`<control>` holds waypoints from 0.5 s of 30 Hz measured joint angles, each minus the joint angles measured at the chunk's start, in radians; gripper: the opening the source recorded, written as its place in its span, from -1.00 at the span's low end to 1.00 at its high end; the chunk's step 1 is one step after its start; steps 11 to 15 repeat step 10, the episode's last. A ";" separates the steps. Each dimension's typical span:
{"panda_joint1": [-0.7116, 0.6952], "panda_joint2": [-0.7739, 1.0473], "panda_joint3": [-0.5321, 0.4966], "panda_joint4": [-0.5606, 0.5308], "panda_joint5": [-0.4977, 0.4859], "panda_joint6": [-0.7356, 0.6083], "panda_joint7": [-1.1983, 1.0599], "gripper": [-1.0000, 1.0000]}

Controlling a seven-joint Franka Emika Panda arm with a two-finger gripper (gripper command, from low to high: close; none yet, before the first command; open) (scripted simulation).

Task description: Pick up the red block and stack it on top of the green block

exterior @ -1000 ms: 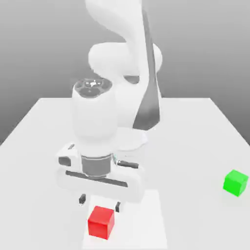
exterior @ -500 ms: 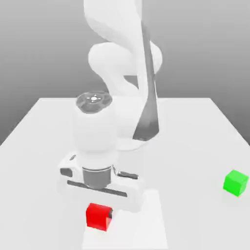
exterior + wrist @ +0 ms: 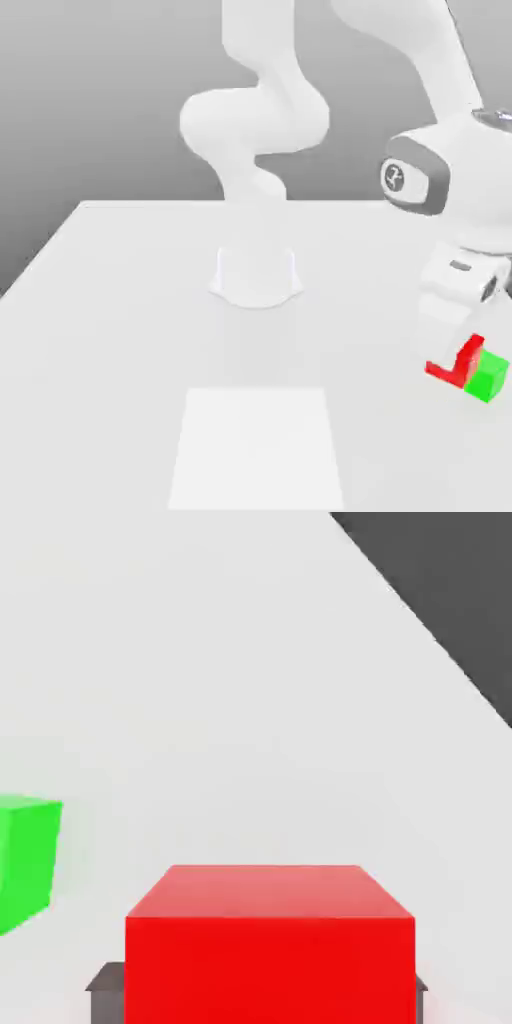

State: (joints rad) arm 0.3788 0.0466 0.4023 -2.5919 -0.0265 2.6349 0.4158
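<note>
The red block (image 3: 462,360) hangs tilted in my gripper (image 3: 456,356), just above the table at the exterior view's right. The gripper is shut on it, and the white hand hides its upper part. The green block (image 3: 489,379) rests on the table, right beside the red block on its right and slightly lower. The two overlap in this view, and I cannot tell whether they touch. In the hand view the red block (image 3: 270,937) sits between the dark fingertips (image 3: 104,988), with the green block (image 3: 26,860) off to one side on the table.
The arm's round white base (image 3: 256,276) stands mid-table. A pale square patch (image 3: 256,446) marks the table front. The table's right edge is close to the green block. Dark floor (image 3: 450,602) lies beyond the table edge.
The gripper closed on the red block at the front of the table, lifted it and swung far to the exterior view's right, beside the green block. The green block stayed put.
</note>
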 joint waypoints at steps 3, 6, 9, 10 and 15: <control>0.060 0.023 0.026 -0.001 -0.035 0.020 -0.050 -1.00; 0.092 0.122 -0.023 0.005 -0.135 0.104 0.012 -1.00; 0.120 0.179 -0.062 0.009 -0.192 0.153 0.051 1.00; 0.120 0.179 -0.062 0.009 -0.192 0.153 0.051 1.00; 0.120 0.179 -0.062 0.009 -0.192 0.153 0.051 1.00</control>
